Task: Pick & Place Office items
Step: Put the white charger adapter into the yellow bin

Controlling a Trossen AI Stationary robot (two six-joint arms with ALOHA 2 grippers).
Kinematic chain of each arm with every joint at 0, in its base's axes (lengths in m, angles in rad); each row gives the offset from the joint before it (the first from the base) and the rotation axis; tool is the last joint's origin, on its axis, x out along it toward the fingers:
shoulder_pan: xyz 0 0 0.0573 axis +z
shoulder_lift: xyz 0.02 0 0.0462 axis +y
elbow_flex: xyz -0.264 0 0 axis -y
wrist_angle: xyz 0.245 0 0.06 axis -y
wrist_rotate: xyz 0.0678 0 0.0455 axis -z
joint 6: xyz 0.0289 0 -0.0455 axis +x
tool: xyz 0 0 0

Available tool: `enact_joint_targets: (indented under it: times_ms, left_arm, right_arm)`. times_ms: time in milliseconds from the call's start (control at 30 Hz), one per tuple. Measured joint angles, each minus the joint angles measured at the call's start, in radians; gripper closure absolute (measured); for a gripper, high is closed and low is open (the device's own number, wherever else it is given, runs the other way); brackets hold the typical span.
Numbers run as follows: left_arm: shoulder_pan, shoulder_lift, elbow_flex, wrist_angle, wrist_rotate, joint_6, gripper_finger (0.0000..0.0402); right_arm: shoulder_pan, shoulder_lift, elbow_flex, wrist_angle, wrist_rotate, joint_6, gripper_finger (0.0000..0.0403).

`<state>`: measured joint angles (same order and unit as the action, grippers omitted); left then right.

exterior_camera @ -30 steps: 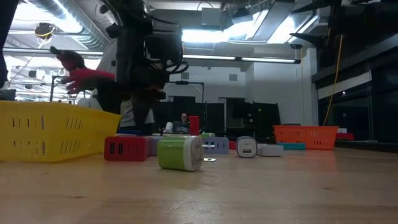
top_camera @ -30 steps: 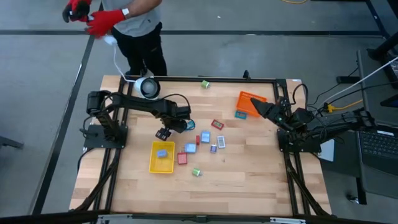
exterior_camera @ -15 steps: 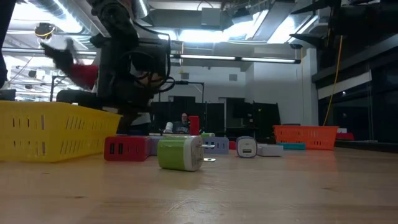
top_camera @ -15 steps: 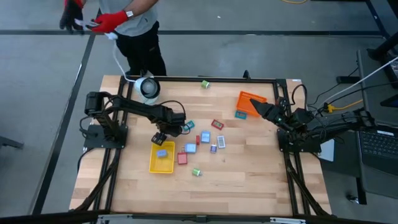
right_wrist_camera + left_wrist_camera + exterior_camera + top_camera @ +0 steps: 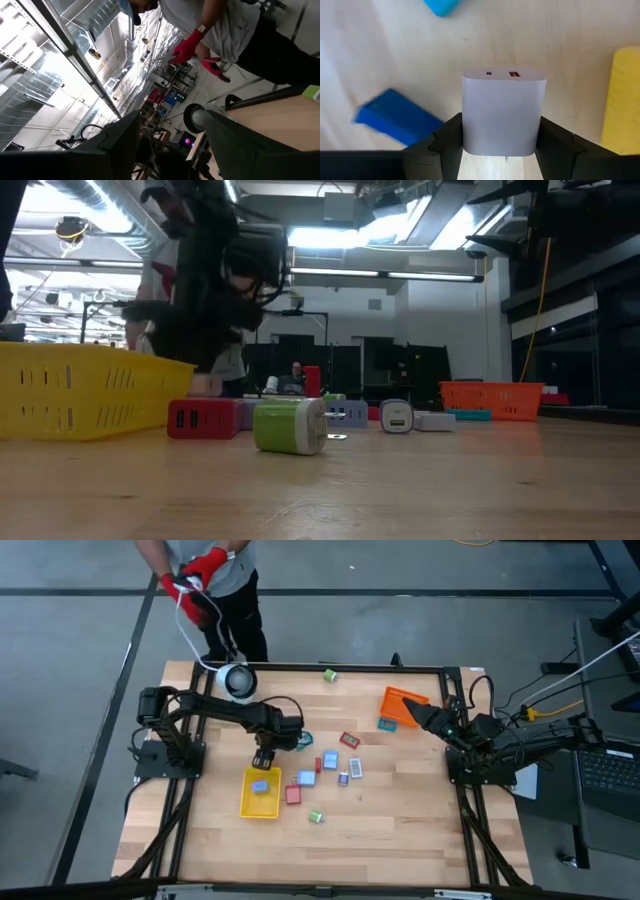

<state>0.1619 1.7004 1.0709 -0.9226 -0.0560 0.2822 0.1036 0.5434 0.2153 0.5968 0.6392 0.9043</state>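
From the high view I cannot make out the left end effector (image 5: 264,753) itself; it is a dark lump just beyond the yellow tray's (image 5: 247,802) far edge. The left wrist view settles it: the fingers (image 5: 447,140) press both sides of a pale block (image 5: 502,107), so it grips that piece over the desk (image 5: 400,830). The block's lower end is fully in view. Beside it I see a blue piece (image 5: 395,117) and a light blue piece (image 5: 442,6), which runs out of the frame.

In the low view the left arm is only a dark blur, and the tray wall hides whatever lies inside.

The right end effector (image 5: 412,712) waits over the orange tray (image 5: 400,698), covering part of it. In its wrist view the fingers (image 5: 120,140) stand wide with nothing between them.

My count from above:
- Two trays, one yellow and one orange.
- Two green pieces, one at the far edge (image 5: 329,674) and one nearer (image 5: 316,816).
- One blue piece inside the yellow tray (image 5: 261,785).
- One blue piece just beside the orange tray (image 5: 386,723).
- A loose cluster mid-desk of about eight pieces in red, blue, teal and pale colours. Several are too small to sort reliably.

One white round device (image 5: 237,680) sits at the far left corner. Its cord runs up to a person's red-gloved hands (image 5: 200,565), and the person is partly cut off.
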Motion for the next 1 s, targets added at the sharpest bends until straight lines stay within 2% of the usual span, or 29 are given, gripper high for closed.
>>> enact_joint_targets:
  times_ms: [100,200,400,533,633,1000]
  left_arm:
    - [0.014,-0.013,0.073,-0.024,0.004,-0.004,0.0210]
    - [0.022,-0.024,0.154,-0.115,-0.006,-0.015,0.0210]
    - [-0.027,-0.035,0.313,-0.455,-0.154,0.039,0.0210]
    - [-0.106,-0.035,0.352,-0.623,-0.217,0.068,0.0210]
    - [-0.176,-0.035,0.360,-0.649,-0.196,0.031,0.0210]
    - [-0.420,-0.001,0.361,-0.602,0.002,-0.133,0.0210]
  right_arm:
    - [0.000,0.000,0.000,0.000,0.000,0.000,0.0176]
    - [0.000,0.000,0.000,0.001,0.000,0.000,0.0176]
    - [0.000,0.000,0.000,0.000,0.000,-0.020,0.0176]
    - [0.000,0.000,0.000,0.000,0.000,-0.027,0.0176]
    - [0.000,0.000,0.000,0.000,0.000,-0.027,0.0176]
    - [0.000,0.000,0.000,-0.001,-0.031,-0.024,0.0176]
